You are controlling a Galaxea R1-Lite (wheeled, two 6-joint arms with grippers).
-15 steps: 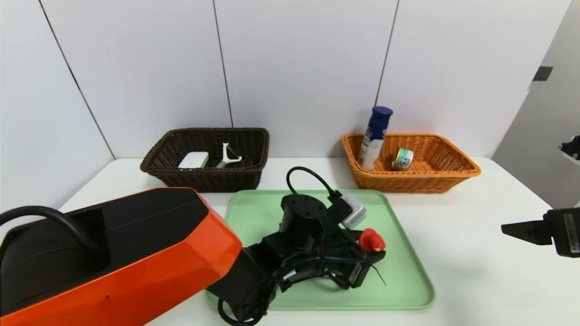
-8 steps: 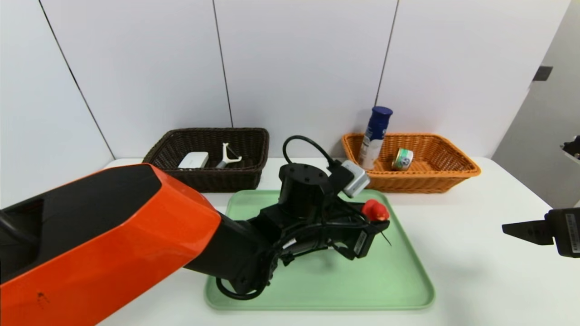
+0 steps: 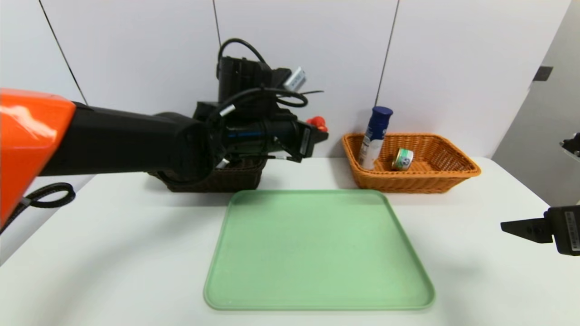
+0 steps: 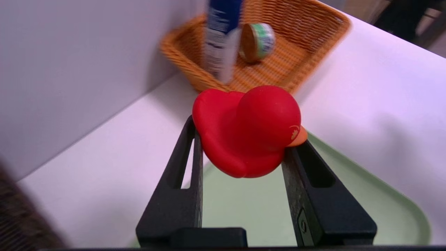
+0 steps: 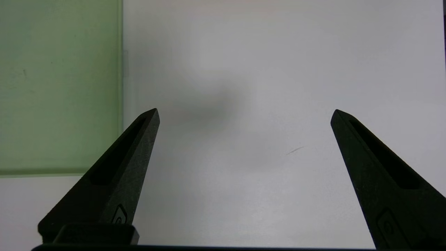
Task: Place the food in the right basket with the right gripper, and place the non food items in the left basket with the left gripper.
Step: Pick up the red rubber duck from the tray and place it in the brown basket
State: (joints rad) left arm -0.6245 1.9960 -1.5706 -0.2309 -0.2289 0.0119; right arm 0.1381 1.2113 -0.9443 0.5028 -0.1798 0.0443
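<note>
Your left gripper (image 4: 244, 153) pinches the red toy (image 4: 247, 130), raised between the dark basket (image 3: 217, 179) and orange basket (image 3: 412, 176). Your right gripper (image 5: 244, 115) hangs wide open, empty, over the tabletop (image 5: 278, 69).

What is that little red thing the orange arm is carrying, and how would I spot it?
Start at the green tray mid-table and look up toward the wall, between the dark brown basket and the orange basket. There the left gripper holds a red rubber duck in its jaws. Nothing else is red, rounded and airborne.
</note>
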